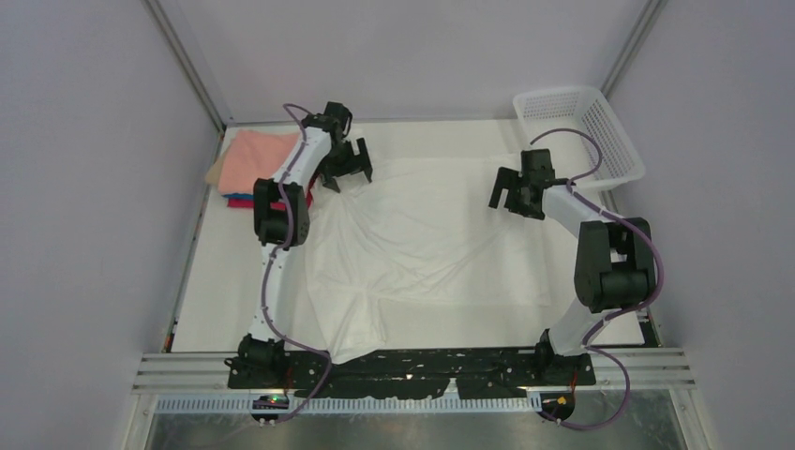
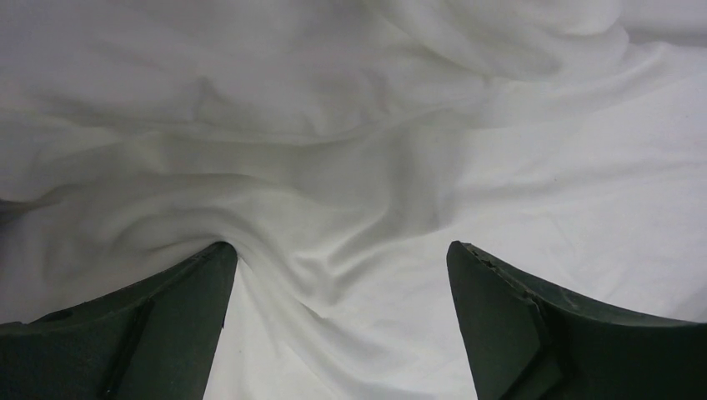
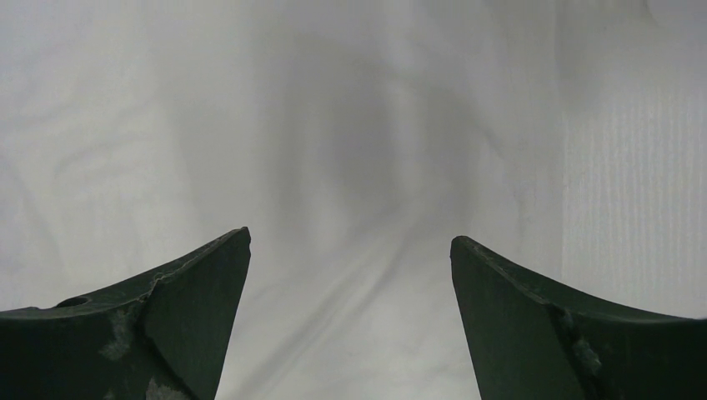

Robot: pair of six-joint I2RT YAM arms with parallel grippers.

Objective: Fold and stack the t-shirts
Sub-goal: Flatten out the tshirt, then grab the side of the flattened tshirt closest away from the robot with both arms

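Nearest the arm bases, one loose end of the large white t-shirt (image 1: 422, 244) trails down to the near edge of the white surface (image 1: 234, 300). From there the cloth spreads in a rumpled sheet across the middle, creased and not yet squared. The left arm (image 1: 281, 206) reaches out over the shirt's far left corner. In its wrist view its jaws stand wide apart with nothing between them, low over a ridge of bunched white fabric (image 2: 333, 192), and the left tip seems to touch a fold. The right arm (image 1: 609, 262) reaches over the far right part of the shirt. Its jaws are likewise spread and empty, above smoother cloth (image 3: 350, 150), and whether they touch it cannot be told. Farther back on the left, just beside the shirt's corner, lies a stack of folded t-shirts (image 1: 251, 161), salmon-pink on top with beige, blue and crimson edges showing beneath. At the far right corner stands a white plastic mesh basket (image 1: 614, 141). The step in hand appears to be the spreading of the still rumpled shirt, with the left arm near its far left corner and the right arm over its right part. The next move likely calls for each pair of jaws to sink onto the hem and close on the cloth at matching points. The left arm would then go on to the loose near end, before any fold is made.
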